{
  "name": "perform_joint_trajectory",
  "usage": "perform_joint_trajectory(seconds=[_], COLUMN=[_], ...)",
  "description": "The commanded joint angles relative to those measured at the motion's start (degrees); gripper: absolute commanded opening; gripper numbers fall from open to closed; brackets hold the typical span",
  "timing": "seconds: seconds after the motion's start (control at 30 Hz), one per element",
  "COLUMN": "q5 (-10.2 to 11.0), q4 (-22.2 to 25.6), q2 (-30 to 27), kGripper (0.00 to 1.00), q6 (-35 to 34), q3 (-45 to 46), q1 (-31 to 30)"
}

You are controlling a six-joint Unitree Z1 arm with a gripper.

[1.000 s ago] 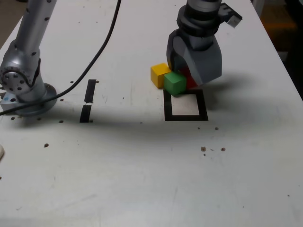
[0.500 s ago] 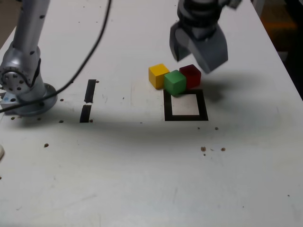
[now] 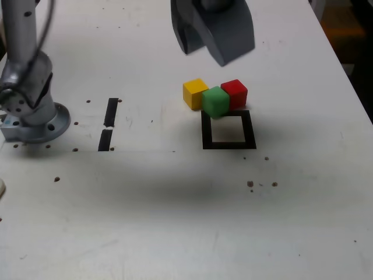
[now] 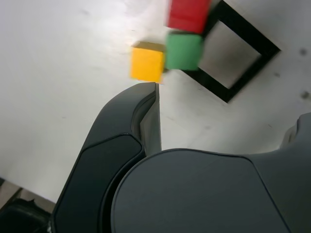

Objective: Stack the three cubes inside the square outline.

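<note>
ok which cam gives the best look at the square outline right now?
Exterior view: the square outline is mostly unobstructed, all four tape sides visible, the green cube at its far edge. The wrist view shows it tilted, with the green cube covering one corner.

Three cubes (image 3: 216, 97) crowd square outline (image 3: 228, 130) far edge; outline interior bare, open from above.

yellow cube (image 3: 195, 93): plain matte yellow, nearest the fingers
green cube (image 3: 215, 101): plain matte green
red cube (image 3: 235, 94): plain matte red, farthest from the fingers
square outline (image 3: 228, 144): black tape, white inside
table (image 3: 175, 221): white with dark specks
tape strips (image 3: 108, 123): black
gripper (image 3: 213, 49): dark grey
</note>
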Motion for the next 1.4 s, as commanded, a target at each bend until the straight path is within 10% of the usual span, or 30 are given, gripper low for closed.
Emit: perform_joint_trajectory(seconds=[0.0, 0.2, 0.7, 1.37], q5=[-2.27, -7.18, -8.56, -3.50], q4=[-0.91, -3.68, -4.88, -9.63], q2=[0.19, 1.70, 12.72, 14.39], kGripper=[1.00, 1.00, 1.00, 1.00], q6=[-0.21, -1.13, 0.75, 3.65], q3=[1.16, 4.00, 0.95, 4.83], q1=[-1.15, -3.91, -3.65, 1.87])
